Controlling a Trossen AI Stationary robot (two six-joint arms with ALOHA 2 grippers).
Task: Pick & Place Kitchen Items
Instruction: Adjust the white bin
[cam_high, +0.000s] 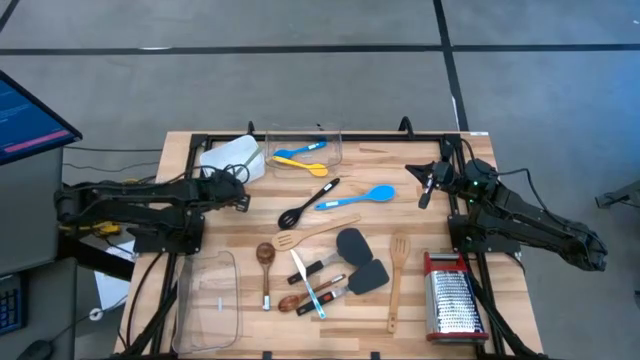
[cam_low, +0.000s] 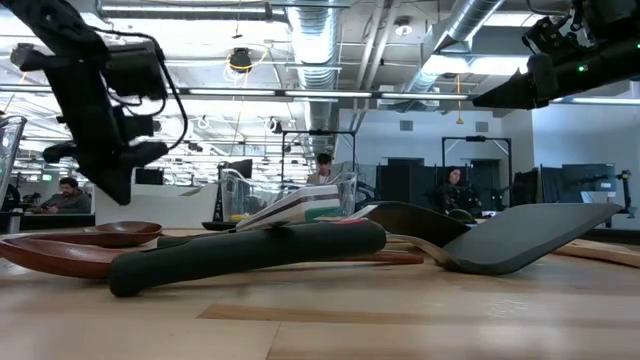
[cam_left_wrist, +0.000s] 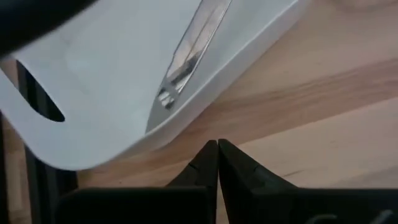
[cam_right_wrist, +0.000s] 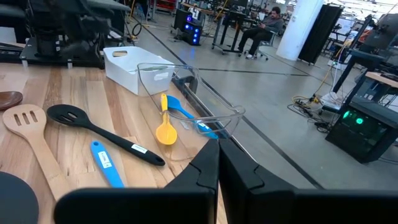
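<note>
Above the table, both the left gripper (cam_high: 243, 201) and right gripper (cam_high: 424, 196) hang clenched empty; no writing is legible.

My table (cam_high: 420, 215) is pale planked wood with a smooth satin grain; the white plastic tray (cam_left_wrist: 124, 74) looks glossy, with a shiny metal blade (cam_left_wrist: 186, 56) in it; the clear plastic tub (cam_right_wrist: 186, 93) gleams; the black slotted spoon (cam_right_wrist: 93, 130) is glossy, the dark grey spatula (cam_low: 530, 235) matt; my fingers (cam_left_wrist: 249, 177) are matt black.
</note>
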